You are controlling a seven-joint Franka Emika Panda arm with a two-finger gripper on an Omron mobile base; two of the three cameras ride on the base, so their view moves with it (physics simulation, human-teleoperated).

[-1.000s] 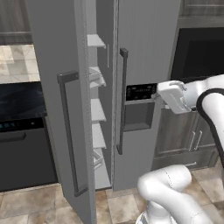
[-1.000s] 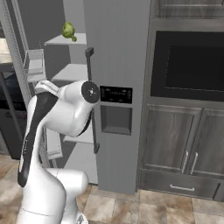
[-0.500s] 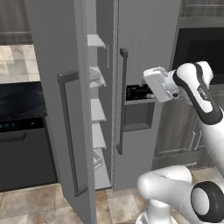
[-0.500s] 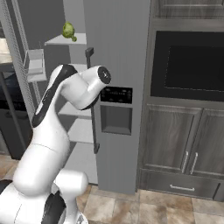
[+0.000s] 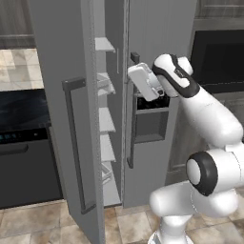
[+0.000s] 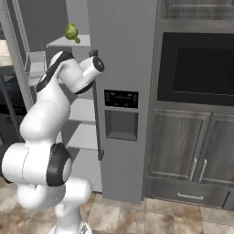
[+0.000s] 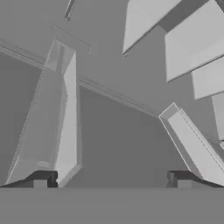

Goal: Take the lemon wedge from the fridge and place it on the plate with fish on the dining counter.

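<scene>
Left base view shows the white arm's wide-open, empty gripper has swung left toward the tall grey fridge's gap, while the lemon wedge's spot cannot be told.

We can't make out the lemon wedge; next to the green leafy ball on the fridge's top shelf there's a tiny green speck, too small to tell what it is. The arm hides part of the fridge interior in the right base view. In the left base view the open left door blocks the shelf space behind it, and its top and bottom are cut off by the picture's edges. The gripper's fingertips barely peek up in the hand view, standing wide apart. The door bins there are cropped and skewed, contents unreadable. The oven runs off the right edge.
</scene>
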